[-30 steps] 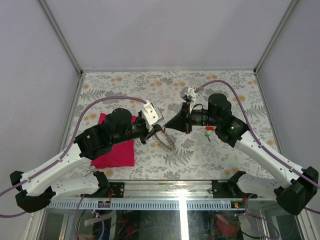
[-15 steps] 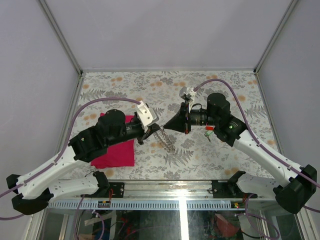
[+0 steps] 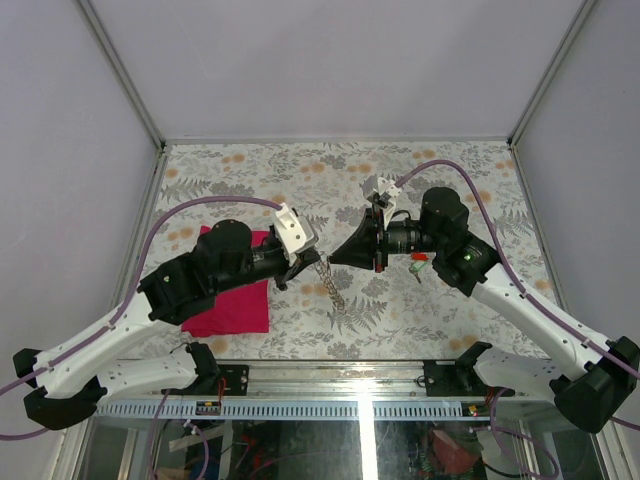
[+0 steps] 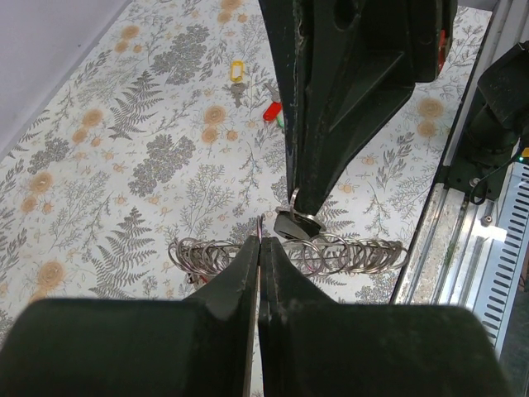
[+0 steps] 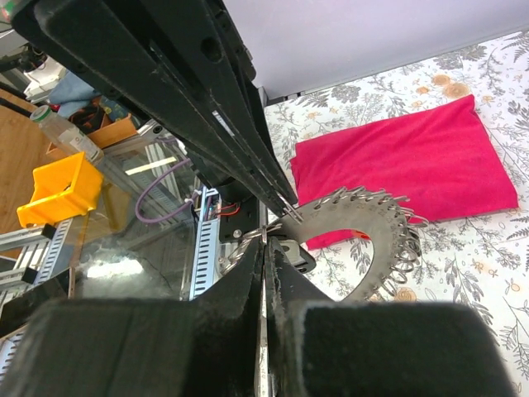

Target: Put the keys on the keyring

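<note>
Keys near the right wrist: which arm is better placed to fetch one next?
Right, probably. The keys lie beside its wrist, farther from the left gripper. That and the right gripper both pinch the keyring; the left could hold it alone.

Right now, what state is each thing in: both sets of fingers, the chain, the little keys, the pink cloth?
Left fingers: shut, pinching the keyring.
Right fingers: shut on the keyring's dark end piece.
Keyring: held up by both, the rest drooping in a curve.
Keys: red, yellow and green ones loose on the table.
Cloth: lying flat, untouched.
</note>
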Controlling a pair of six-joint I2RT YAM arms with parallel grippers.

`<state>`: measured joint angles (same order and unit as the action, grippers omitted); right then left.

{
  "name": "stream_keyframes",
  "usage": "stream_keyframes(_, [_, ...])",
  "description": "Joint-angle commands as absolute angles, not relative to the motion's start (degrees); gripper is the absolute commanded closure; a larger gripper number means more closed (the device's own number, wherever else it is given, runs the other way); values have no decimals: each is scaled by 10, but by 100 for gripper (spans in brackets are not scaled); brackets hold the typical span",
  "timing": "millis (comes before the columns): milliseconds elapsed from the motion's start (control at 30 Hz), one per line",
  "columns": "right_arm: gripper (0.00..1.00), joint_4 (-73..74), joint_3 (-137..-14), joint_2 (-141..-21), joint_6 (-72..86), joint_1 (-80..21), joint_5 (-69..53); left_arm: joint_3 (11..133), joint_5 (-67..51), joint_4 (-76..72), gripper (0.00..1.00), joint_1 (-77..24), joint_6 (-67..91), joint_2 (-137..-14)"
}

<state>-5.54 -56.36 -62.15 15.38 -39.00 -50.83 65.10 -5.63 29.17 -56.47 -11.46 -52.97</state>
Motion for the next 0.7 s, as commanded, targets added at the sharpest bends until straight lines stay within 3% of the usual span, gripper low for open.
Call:
stream_keyframes(0, [100,-87,-573,-615,147,-396,-541,658,-68,242,100,-563,-118,-527])
stream_keyframes(667, [100,-89,-591,-643,153,-399,-511,661,-93,249,100,-563,-126,-536])
